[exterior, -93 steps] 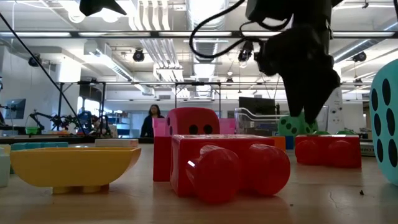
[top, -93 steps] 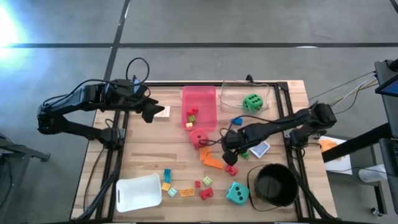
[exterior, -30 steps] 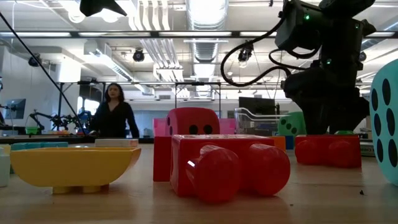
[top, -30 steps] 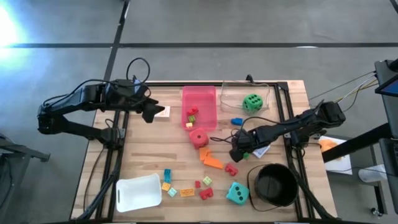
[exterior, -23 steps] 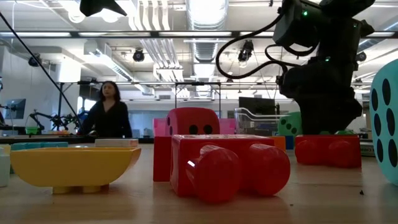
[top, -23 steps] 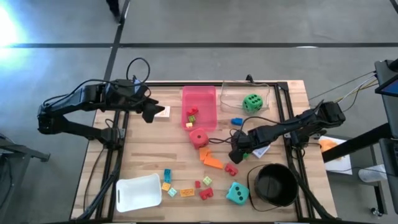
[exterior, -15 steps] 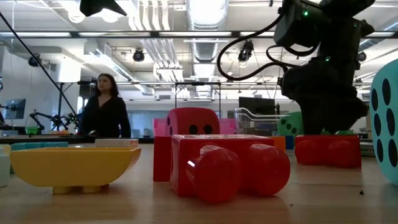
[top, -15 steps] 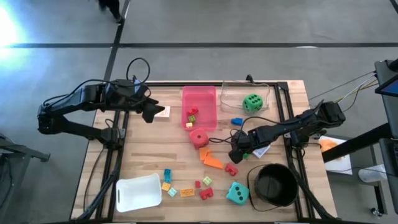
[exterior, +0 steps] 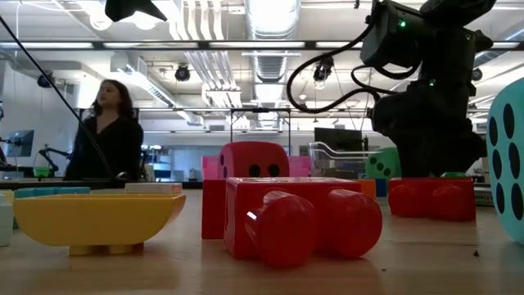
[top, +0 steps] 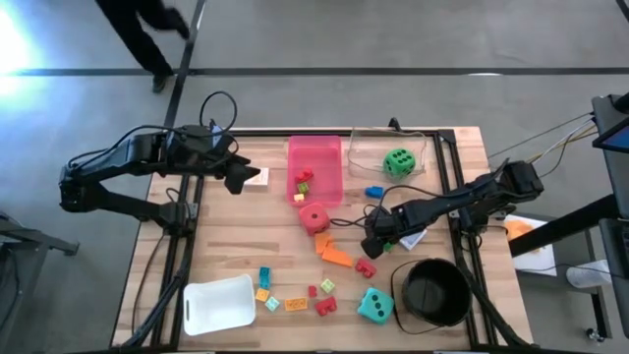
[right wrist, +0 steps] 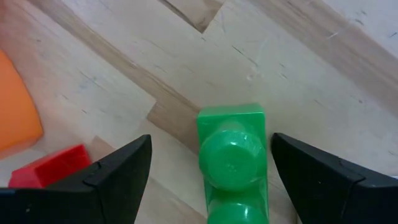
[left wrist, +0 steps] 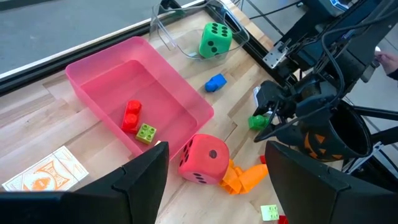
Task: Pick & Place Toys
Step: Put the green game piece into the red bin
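Observation:
A small green brick (right wrist: 231, 158) lies on the table right of centre (top: 387, 242). My right gripper (right wrist: 211, 139) points down over it, open, one finger on each side of the brick, and I see no touch. My left gripper (left wrist: 216, 146) hangs open and empty high over the table's far left (top: 236, 178). A red die (top: 314, 217) rests on the table below the pink tray (top: 316, 149). A green die (top: 398, 162) sits in a clear tray. A teal die (top: 374, 306) stands near the front edge. In the low view, my right gripper's fingertips are hidden behind a red brick (exterior: 431, 199).
A black bucket (top: 432, 292) stands at the near right and a white tray (top: 218, 305) at the near left. Orange pieces (top: 334, 251), a red brick (top: 365, 267), a blue brick (top: 374, 192) and a card (top: 414, 237) lie around my right gripper. A person (exterior: 106, 131) stands beyond the table.
My right arm has moved slightly in the last second; neither my left arm nor any toy has moved. A person in the room beyond the table has walked on, leftward in the low view.

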